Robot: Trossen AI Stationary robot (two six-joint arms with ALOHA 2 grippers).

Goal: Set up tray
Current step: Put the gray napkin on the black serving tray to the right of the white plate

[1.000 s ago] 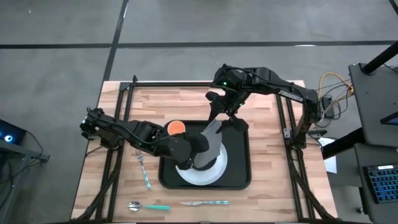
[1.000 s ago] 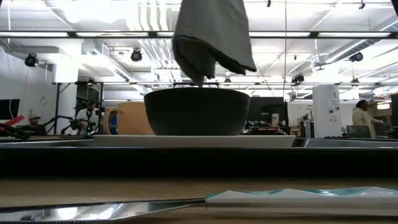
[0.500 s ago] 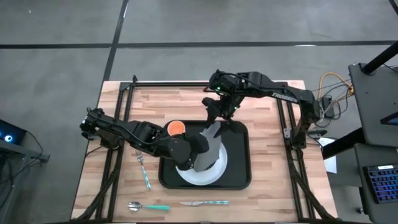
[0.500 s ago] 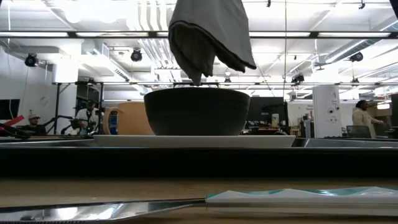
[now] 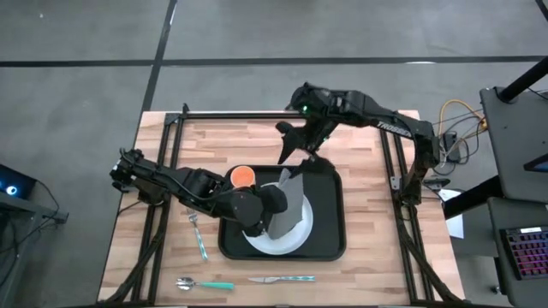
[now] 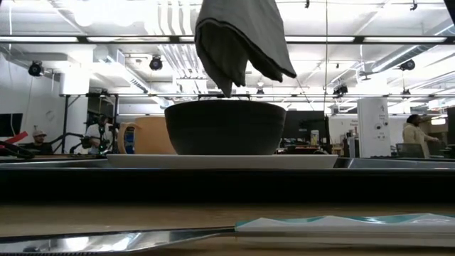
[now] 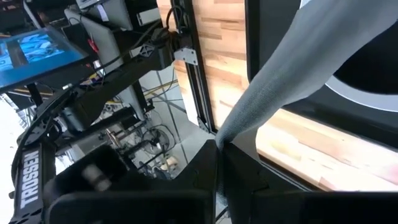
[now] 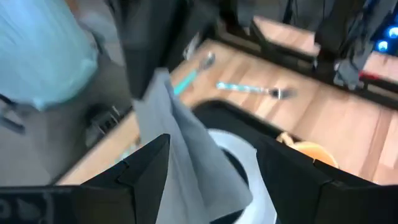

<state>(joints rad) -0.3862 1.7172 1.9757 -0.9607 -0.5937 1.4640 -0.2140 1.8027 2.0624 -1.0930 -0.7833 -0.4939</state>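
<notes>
Right gripper (image 5: pixel 295 144) backed off — left gripper (image 5: pixel 276 198) holding napkin (image 5: pixel 289 210)

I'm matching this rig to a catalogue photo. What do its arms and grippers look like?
Both arms are black and jointed. The right arm carries white lettering and a green light near its wrist. The right gripper has two flat, angular dark fingers. The left arm is plain black.
</notes>
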